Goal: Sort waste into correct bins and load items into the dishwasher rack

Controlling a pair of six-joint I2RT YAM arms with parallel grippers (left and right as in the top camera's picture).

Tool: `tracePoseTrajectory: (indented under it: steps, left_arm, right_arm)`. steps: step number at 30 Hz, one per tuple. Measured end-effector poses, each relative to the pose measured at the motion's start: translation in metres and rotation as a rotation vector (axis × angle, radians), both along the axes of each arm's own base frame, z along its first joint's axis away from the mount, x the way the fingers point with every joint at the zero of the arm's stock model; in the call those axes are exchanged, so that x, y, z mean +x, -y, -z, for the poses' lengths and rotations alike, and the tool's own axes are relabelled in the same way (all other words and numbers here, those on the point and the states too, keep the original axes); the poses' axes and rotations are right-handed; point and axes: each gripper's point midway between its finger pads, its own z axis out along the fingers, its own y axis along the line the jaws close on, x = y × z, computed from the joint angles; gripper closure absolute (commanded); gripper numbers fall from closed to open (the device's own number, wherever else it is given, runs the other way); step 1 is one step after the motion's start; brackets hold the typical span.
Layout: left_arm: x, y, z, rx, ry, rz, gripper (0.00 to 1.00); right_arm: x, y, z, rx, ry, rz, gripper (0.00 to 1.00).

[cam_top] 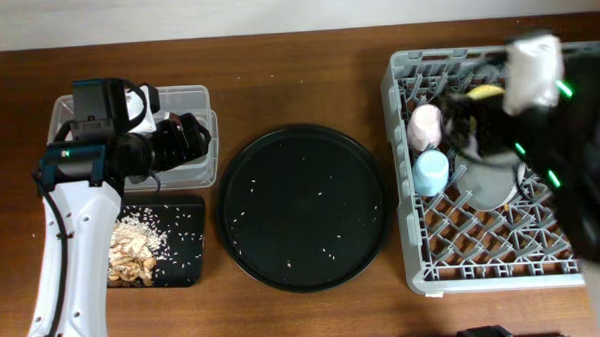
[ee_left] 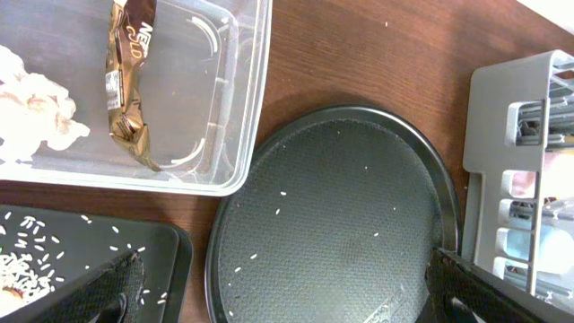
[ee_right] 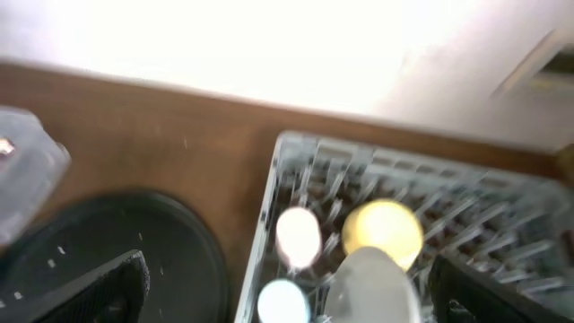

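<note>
In the left wrist view a crumpled white tissue point(ee_left: 34, 109) and a brown-gold wrapper point(ee_left: 130, 81) lie in the clear tub point(ee_left: 253, 90). Food scraps with rice point(cam_top: 135, 249) fill the shallow black tray point(cam_top: 188, 267). My left gripper point(ee_left: 285, 267) hangs open and empty above the tub's right end and the round tray's edge. The grey rack point(cam_top: 409, 195) holds a pink cup point(cam_top: 425, 124), a blue cup point(cam_top: 431, 171), a yellow bowl point(cam_top: 487, 91) and a pale plate point(cam_top: 489, 189). Over the rack, blurred, my right gripper point(ee_right: 289, 269) is open with nothing in it.
A large round black tray point(cam_top: 301, 208) dotted with rice grains lies between the bins and the rack. Bare brown table runs along the front and back edges. My right arm point(cam_top: 565, 149) covers the rack's right side.
</note>
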Motion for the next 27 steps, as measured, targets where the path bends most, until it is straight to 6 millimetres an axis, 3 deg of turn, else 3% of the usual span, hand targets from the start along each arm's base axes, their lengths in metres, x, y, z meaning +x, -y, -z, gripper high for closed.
tracePoseTrajectory:
  steps: [3,6,9,11,15,18,21,27]
  left_arm:
    - [0.000,0.000,0.000,0.000,0.000,0.000,0.01]
    - [0.000,0.000,0.000,0.000,0.000,0.000,0.01]
    - [0.000,0.000,0.000,-0.001,-0.001,0.000,0.01]
    - [0.000,0.000,0.000,0.001,0.000,0.000,0.01]
    - [0.000,0.000,0.000,0.000,-0.002,0.000,0.01]
    - [0.000,0.000,0.000,0.002,-0.001,-0.002,0.00]
    - [0.000,0.000,0.000,0.003,-0.001,-0.002,0.01]
    - [0.000,0.000,0.000,0.002,-0.001,-0.001,0.01]
  right_arm:
    - [-0.043,0.002,-0.033,0.013,0.142,-0.005,0.02]
    - [-0.081,0.002,-0.042,0.029,0.259,-0.023,0.02]
    - [-0.109,0.000,-0.032,0.044,0.383,-0.045,0.02]
    - [-0.119,0.000,-0.011,0.062,0.434,-0.047,0.02]
    - [-0.122,0.003,0.057,0.118,0.464,-0.018,0.02]
    - [-0.113,0.005,0.090,0.170,0.511,0.005,0.02]
    - [-0.098,0.005,0.117,0.229,0.576,0.016,0.02]
    - [-0.076,0.005,0.141,0.294,0.675,0.013,0.02]
